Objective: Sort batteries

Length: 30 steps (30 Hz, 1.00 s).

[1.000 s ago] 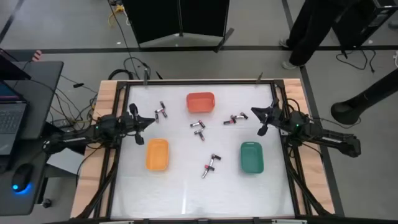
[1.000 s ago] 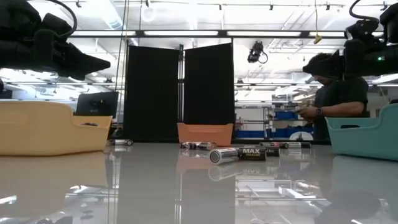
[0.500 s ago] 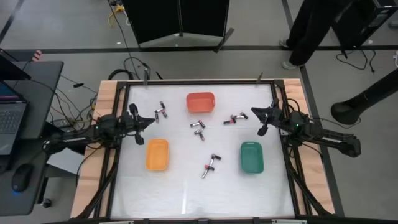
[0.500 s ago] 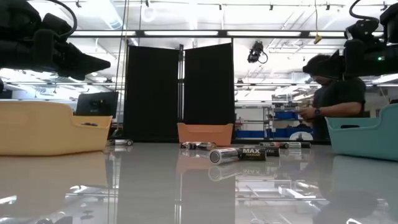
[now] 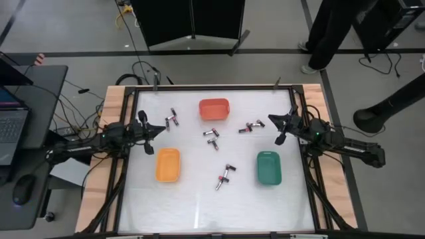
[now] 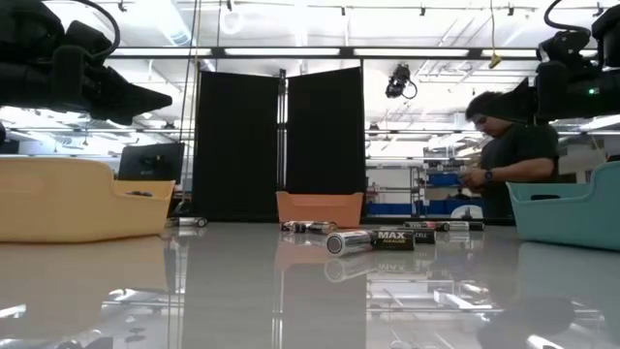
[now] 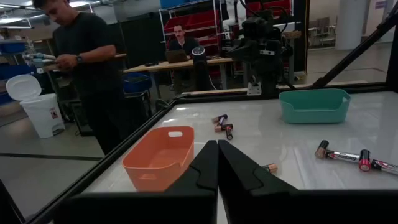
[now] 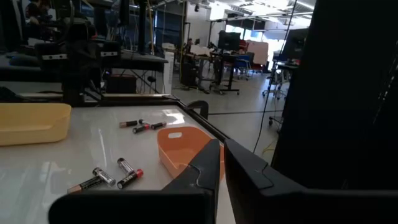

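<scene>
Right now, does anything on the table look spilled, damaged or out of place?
Nothing stands out. The batteries lie loose in small clusters on the table, unsorted; the orange tray, yellow tray and green tray sit upright. Both end effectors hover at the table's sides, empty.

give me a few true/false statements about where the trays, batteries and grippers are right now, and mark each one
1. The orange tray sits at the far middle of the table. True.
2. The yellow tray is on the right arm's side. False: it lies on the left arm's side; the green tray is on the right arm's side.
3. The left gripper holds a battery. False: its jaws are shut on nothing, near the table's left edge.
4. The batteries lie loose on the table, outside the trays. True, for every one visible from above.
5. The right gripper is down inside the green tray. False: it is up by the table's right edge, beyond that tray.
</scene>
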Available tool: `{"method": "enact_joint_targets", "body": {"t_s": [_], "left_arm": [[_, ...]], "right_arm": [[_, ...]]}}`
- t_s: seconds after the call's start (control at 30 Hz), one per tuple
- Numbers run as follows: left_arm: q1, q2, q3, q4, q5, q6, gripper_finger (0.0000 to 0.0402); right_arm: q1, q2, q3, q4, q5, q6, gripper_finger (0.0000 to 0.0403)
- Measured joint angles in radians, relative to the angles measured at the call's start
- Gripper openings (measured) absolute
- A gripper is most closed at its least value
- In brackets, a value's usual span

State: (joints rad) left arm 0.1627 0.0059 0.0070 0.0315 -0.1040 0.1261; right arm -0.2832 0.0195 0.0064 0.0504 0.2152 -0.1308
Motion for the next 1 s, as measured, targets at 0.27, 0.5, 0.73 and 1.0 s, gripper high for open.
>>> {"method": "enact_joint_targets", "body": {"t_s": [0.27, 0.5, 0.73, 1.0], "left_arm": [[0.000, 0.000, 0.000, 0.000, 0.000, 0.000, 0.0012], [0.000, 0.000, 0.000, 0.041, 0.000, 0.000, 0.0012], [0.000, 0.000, 0.000, 0.102, 0.008, -0.063, 0.0012], [0.000, 0.081, 0.059, 0.106, 0.143, -0.157, 0.0004]], "right_arm": [[0.000, 0.000, 0.000, 0.000, 0.000, 0.000, 0.0035], [0.000, 0.000, 0.000, 0.000, 0.000, 0.000, 0.0035], [0.000, 0.000, 0.000, 0.000, 0.000, 0.000, 0.0035], [0.000, 0.000, 0.000, 0.000, 0.000, 0.000, 0.0035]]}}
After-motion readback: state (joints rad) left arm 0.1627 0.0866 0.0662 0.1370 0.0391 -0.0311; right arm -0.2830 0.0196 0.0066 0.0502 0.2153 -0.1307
